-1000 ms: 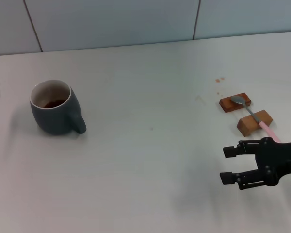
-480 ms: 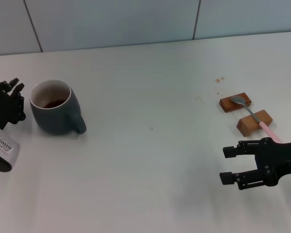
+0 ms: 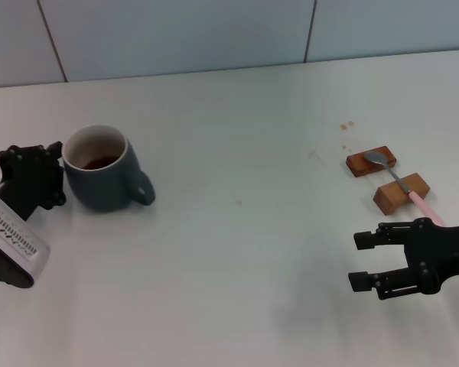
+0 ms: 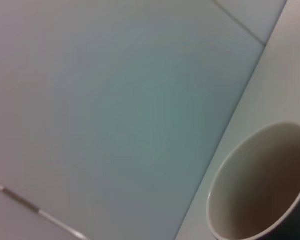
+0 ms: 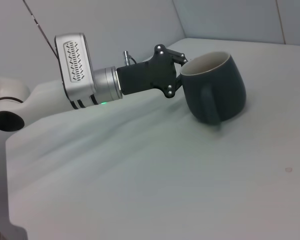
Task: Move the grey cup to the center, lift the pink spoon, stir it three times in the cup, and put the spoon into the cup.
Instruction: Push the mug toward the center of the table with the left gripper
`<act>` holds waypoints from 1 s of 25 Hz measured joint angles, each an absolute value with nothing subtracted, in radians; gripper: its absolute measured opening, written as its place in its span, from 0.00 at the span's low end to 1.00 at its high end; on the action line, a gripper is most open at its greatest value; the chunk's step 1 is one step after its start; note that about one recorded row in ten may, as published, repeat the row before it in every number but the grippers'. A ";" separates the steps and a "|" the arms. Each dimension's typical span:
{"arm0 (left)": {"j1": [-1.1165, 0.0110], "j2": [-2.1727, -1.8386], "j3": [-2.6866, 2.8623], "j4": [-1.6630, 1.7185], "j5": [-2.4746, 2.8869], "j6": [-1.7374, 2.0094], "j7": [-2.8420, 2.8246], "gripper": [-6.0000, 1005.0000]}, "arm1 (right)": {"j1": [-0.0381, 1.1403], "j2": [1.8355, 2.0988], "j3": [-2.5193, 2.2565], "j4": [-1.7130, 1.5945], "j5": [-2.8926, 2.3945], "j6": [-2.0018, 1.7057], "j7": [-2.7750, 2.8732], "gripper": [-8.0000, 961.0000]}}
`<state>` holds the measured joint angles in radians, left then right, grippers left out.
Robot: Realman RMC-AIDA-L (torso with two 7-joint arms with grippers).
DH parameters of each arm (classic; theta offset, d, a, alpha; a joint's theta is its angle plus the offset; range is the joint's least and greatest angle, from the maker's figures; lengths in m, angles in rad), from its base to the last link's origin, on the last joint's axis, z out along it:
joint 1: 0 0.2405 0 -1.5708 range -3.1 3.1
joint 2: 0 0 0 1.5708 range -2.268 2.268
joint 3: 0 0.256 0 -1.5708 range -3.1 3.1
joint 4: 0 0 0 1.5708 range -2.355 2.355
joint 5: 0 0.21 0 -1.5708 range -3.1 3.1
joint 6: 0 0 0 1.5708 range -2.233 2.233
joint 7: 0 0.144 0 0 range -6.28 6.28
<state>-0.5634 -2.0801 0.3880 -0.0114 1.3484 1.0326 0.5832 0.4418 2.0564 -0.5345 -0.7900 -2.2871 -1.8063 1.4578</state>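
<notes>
Shoved rightward, the grey cup (image 3: pixel 101 170) sits far left, left gripper (image 3: pixel 52 174) against it (grip state unclear). Next: continue to centre. Right gripper (image 3: pixel 361 261) idles spread by pink spoon (image 3: pixel 402 184).

The head camera looks down over the table (image 3: pixel 237 252). Both wrist cameras sit low, sharing the grey cup (image 3: pixel 99 180) on the right of each view.
</notes>
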 joint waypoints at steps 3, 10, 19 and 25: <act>-0.571 -2.080 0.419 -0.020 1.348 1.042 0.575 0.00 | 0.442 2.056 -0.535 -0.790 -2.287 -1.807 1.458 0.83; -0.606 -2.080 0.479 -0.065 1.381 1.053 0.566 0.01 | 0.443 2.059 -0.535 -0.790 -2.297 -1.806 1.457 0.83; -0.634 -2.080 0.469 -0.167 1.452 1.108 0.561 0.01 | 0.446 2.060 -0.535 -0.780 -2.299 -1.805 1.455 0.82; -0.655 -2.080 0.430 -0.236 1.533 1.122 0.541 0.01 | 0.446 2.060 -0.535 -0.778 -2.300 -1.805 1.454 0.82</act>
